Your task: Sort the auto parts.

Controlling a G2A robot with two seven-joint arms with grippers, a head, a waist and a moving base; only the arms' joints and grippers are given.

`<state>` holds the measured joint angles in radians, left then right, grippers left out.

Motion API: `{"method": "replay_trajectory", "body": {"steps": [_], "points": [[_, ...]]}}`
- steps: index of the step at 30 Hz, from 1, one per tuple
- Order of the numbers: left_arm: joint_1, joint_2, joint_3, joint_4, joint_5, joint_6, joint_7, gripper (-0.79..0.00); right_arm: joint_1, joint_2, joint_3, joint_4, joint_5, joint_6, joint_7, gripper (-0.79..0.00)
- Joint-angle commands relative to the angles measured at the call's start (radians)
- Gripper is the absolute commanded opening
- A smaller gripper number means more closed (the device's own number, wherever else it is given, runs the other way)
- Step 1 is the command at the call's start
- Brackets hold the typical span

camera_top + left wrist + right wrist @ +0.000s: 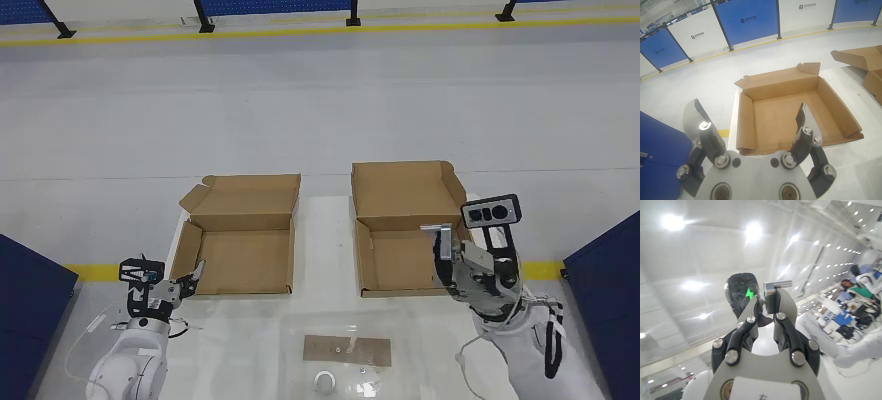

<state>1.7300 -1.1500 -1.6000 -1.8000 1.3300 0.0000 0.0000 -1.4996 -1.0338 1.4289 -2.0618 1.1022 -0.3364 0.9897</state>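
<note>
Worktop point(320, 320), white. Two open cardboard boxes lie side by side, apart: left box point(245, 262) at 10 o'clock, right box point(400, 262) at 2 o'clock.

Left gripper point(185, 282) at 8 o'clock, just beside the left box's near corner; fingers spread wide, holding nothing.

Right gripper point(766, 302) at 4 o'clock, by the right box's near corner, tilted upward; fingers clamped on a silver metal part point(769, 294).

Brown flat plate point(347, 350) at 6 o'clock.
</note>
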Motion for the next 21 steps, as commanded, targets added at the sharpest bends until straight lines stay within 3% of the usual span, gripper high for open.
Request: {"method": "replay_trajectory", "body": {"steps": [1,7,16,21], "points": [[0.000,0.000,0.000,0.000,0.000,0.000,0.000,0.000,-0.007,0.006,0.050,0.008,-0.107,0.014,0.013,-0.785],[0.000,0.000,0.000,0.000,0.000,0.000,0.000,0.000,-0.029,0.027,0.203,0.006,-0.415,0.031,0.081,-0.785],[0.000,0.000,0.000,0.000,0.000,0.000,0.000,0.000,-0.029,0.027,0.201,0.003,-0.423,0.036,0.074,-0.785],[0.000,0.000,0.000,0.000,0.000,0.000,0.000,0.000,0.012,0.043,0.237,-0.009,-0.696,0.112,0.109,-0.785]]}}
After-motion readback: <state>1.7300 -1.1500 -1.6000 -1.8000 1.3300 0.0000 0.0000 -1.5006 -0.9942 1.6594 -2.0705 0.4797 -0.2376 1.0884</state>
